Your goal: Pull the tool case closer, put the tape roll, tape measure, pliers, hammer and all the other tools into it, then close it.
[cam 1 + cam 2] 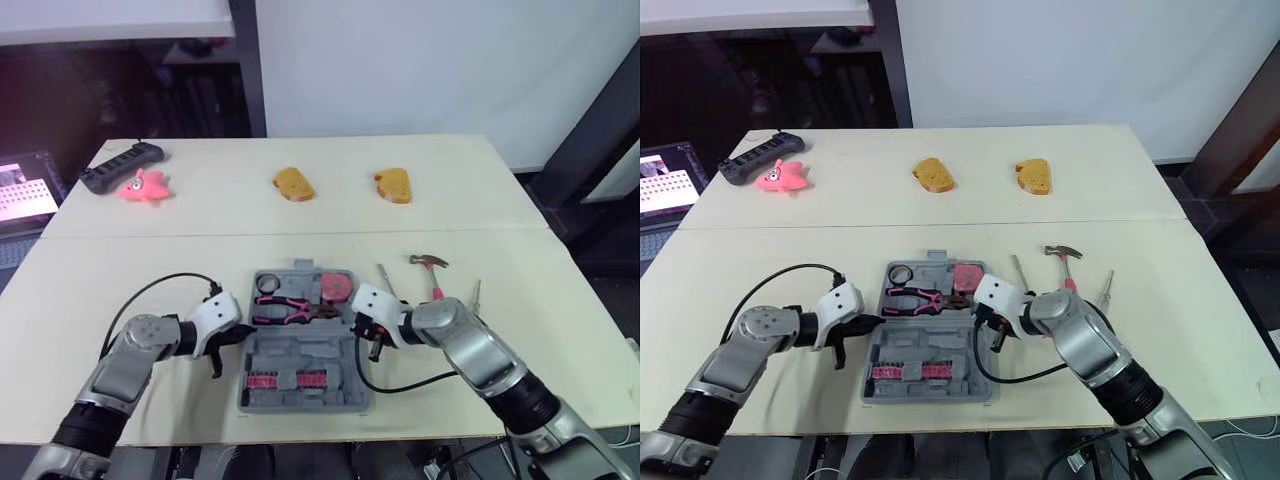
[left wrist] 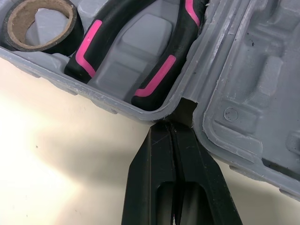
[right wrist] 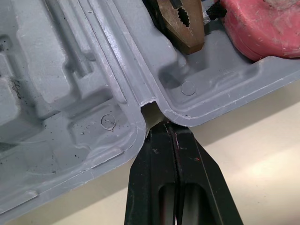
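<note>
Tool case [image 1: 300, 372] open on bench [image 1: 110, 290] | tape roll [image 1: 268, 284], pliers [image 1: 290, 311], tape measure [image 1: 337, 287] inside | hammer [image 1: 432, 268] unpacked right of case | left gripper [image 2: 174, 129], right gripper [image 3: 174, 127] at its hinge, fingers together

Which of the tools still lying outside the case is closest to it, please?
The slim tool just right of the tool case; the hammer and the other slim tool lie farther right.

The tool case [image 1: 300, 350] is grey. The pliers [image 1: 285, 311] have black grips striped in pink (their metal nose looks brownish). The tape roll [image 1: 268, 284] is black with a tan core, the tape measure [image 1: 338, 287] salmon-pink, the hammer [image 1: 431, 272] pink-handled, the table [image 1: 100, 290] cream.
</note>
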### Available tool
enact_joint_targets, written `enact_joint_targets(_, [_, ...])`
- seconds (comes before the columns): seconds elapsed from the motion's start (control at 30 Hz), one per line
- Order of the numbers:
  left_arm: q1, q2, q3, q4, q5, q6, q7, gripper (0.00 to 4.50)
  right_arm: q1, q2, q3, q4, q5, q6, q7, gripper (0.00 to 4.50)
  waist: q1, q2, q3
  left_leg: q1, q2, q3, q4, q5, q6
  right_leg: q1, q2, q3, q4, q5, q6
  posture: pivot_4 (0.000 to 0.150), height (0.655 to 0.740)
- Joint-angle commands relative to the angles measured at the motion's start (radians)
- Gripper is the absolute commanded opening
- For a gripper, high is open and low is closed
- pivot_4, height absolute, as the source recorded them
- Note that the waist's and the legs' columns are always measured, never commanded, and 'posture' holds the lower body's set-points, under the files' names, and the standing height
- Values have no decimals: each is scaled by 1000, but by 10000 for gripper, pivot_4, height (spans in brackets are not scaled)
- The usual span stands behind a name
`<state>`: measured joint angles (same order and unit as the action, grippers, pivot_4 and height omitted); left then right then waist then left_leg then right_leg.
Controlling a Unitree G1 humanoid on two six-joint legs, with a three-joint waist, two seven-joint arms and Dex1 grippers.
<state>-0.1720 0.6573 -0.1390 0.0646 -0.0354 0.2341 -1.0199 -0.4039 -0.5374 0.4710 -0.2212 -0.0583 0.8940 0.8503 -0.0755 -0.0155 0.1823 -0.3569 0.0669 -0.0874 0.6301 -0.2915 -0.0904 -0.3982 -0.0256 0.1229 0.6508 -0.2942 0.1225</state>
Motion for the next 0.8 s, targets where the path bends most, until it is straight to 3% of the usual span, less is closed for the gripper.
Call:
enact_joint_targets(0.03, [15,7,-18,-20,-12,15,-14,0,19,42,76,-32,28,1,14,237,0,0,0,0,0,0,0,0,0,0,0,0,0,0,0,1500,7400])
enact_joint_targets(0.57, [1,18,-13,46,-5,-20,-11,0,27,8,47,-16,20,15,8,237,2,0,0,0,0,0,0,0,0,0,0,0,0,-1,-1,1500,7400])
enact_joint_targets(0.8, [22,62,38,67,-30,-49,-15,0,87,-86,-73,22,61,-93,36,237,5,0,0,-1,0,0,0,0,0,0,0,0,-2,-1,0,1500,7400])
